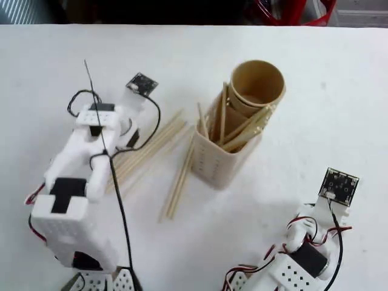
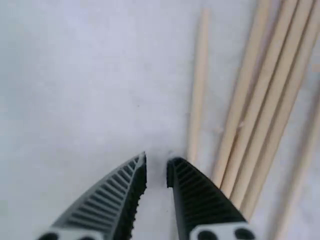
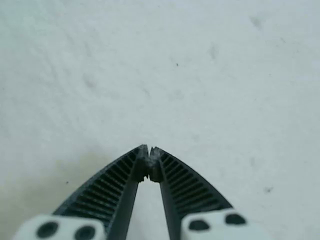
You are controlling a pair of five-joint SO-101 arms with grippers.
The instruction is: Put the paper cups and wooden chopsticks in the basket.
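Chopsticks (image 1: 148,145) loose on the counter (image 1: 54,54)!
Paper cups (image 1: 257,85) and some chopsticks stand in the basket (image 1: 215,167); left gripper (image 2: 156,167) slightly apart beside the loose ones, right gripper (image 3: 149,162) pinched together, empty.

This looks like a robotics lab or a maker's workbench; a plain white table (image 1: 339,73) carries two small arms in white plastic shells, the left arm (image 1: 73,182) and the right arm (image 1: 300,267); loose wires (image 1: 121,212) loop outside their casings; bare camera boards (image 1: 339,183) sit at their wrists; the only household goods are a basket (image 1: 218,163), paper cups (image 1: 257,85) and wooden chopsticks (image 1: 148,148); something red (image 1: 291,12) stands beyond the table's far edge.
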